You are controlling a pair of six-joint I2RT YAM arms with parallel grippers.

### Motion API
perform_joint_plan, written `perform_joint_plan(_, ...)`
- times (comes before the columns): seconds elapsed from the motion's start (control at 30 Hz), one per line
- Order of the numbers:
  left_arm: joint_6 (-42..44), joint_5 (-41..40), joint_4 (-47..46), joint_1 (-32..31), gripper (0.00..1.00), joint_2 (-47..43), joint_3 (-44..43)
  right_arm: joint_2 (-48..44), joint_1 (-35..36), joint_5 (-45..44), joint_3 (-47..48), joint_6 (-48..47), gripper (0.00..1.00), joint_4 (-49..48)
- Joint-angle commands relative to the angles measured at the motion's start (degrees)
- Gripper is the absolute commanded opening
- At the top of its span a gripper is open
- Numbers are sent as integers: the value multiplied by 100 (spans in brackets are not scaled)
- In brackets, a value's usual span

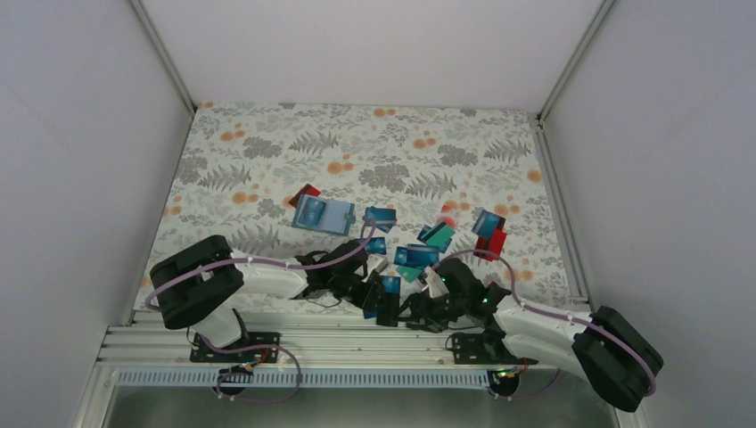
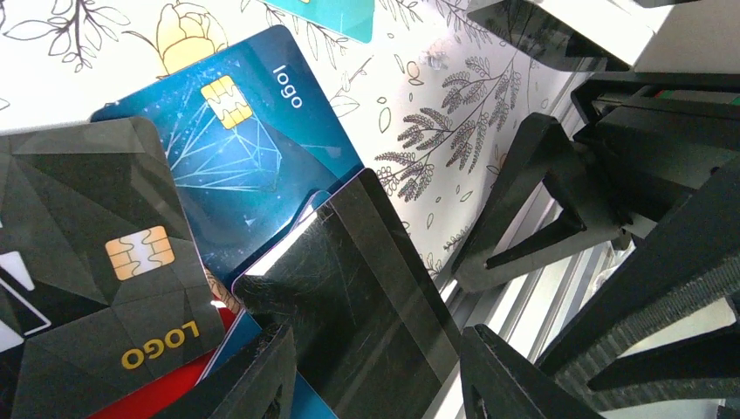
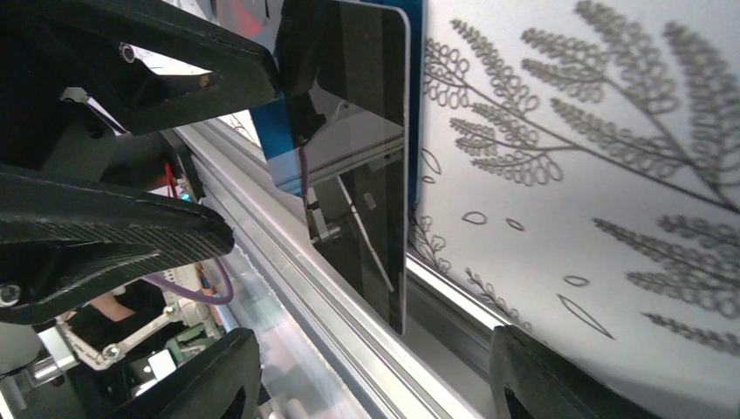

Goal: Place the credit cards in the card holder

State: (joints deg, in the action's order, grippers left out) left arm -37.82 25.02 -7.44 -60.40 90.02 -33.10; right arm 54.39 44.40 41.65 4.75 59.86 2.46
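Credit cards (image 1: 416,257) lie scattered across the middle of the fern-print table (image 1: 374,143), mostly to the right of the card holder (image 1: 323,215). The holder lies open and flat, with a red card (image 1: 305,194) showing at its far left corner. The printed cloth runs on behind them to the back wall, and white walls (image 1: 80,134) close in on 3 sides. Both arms reach inward along the table's near edge. There the left gripper (image 1: 382,301) and the right gripper (image 1: 428,308) meet almost tip to tip, well apart from the holder.

In the left wrist view, a glossy black card (image 2: 358,279) sits between that gripper's 2 fingers (image 2: 262,375), 1 at each long edge. Its corner shows against the aluminium rail (image 3: 288,262) at the table edge. The fingers are part open and do not pinch it. Beside and beneath it, a blue diamond-print card (image 2: 236,148), a black LOGO card (image 2: 96,262) and a sliver of red overlap. A teal card (image 2: 332,13) is cropped at the top.

In the right wrist view, the right gripper stands spread wide with nothing in it, facing the same black card. The card is tilted up off the cloth and mirrors the rail. The overhead view is too small for any print on the cards to be read.
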Motion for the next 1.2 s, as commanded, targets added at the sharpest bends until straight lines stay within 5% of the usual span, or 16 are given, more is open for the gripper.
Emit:
perform_joint_plan(0.0,-49,-380,218,6,48,196,160,315,108,-38,-288,410,65,-652)
perform_joint_plan(0.63,-205,-399,164,2,47,64,309,2918,446,78,-456,708,49,-3477)
perform_joint_plan(1.03,-247,-418,224,-1,47,-34,327,3097,476,-257,-336,728,6,-3611)
perform_joint_plan(1.17,-299,-496,290,0,47,-145,334,2998,473,-275,-273,705,4,-3455)
